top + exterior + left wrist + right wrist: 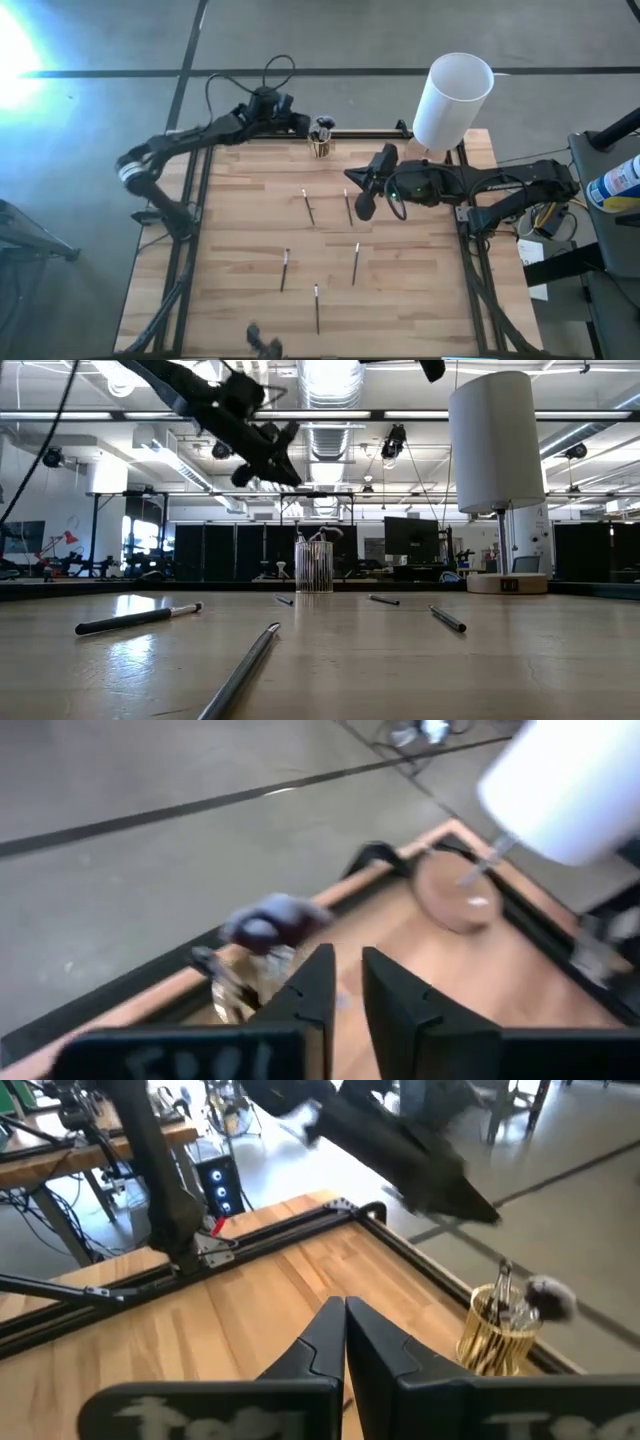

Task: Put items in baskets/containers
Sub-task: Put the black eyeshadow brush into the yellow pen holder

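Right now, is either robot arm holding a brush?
No. The left tool is near the glass cup with nothing between its fingers. The right tool is shut on nothing, above the table.

The wooden table (420, 290) carries five loose brushes (309, 207), a glass cup (321, 141) and a white cylinder (451, 100).

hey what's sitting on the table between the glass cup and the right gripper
Nothing lies there. In the high view, the wood between the glass cup at the table's far edge and the shut right gripper is bare; the nearest loose brush lies beside the gripper.
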### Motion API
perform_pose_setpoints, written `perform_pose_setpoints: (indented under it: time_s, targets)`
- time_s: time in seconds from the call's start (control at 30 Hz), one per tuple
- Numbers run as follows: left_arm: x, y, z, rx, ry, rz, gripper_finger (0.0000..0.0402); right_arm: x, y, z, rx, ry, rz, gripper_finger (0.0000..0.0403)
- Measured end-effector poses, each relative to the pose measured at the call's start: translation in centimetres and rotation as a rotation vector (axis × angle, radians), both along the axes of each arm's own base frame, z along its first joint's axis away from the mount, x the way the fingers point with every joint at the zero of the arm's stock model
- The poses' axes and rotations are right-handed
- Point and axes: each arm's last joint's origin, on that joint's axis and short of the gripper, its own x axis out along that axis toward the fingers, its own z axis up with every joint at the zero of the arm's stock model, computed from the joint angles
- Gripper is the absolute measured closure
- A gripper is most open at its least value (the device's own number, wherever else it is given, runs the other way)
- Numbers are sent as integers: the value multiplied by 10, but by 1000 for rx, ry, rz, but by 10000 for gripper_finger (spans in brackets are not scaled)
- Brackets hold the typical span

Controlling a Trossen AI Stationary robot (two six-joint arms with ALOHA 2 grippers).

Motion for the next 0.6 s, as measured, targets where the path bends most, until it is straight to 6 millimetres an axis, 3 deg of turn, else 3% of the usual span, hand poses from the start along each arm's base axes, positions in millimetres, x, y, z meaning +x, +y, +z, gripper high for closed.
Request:
perform_pose_setpoints:
  time_s: [0.13,0.27,0.6]
  targets:
    - [-15,-39,0,20,-22,-61,393,-2,0,-7,47,48,-21,394]
    - [-32,-81,-15,26,-52,-105,398,-5,1,-27,117,114,-54,394]
    - [-67,-164,-84,-162,-33,-89,401,-16,1,-101,301,226,-151,394]
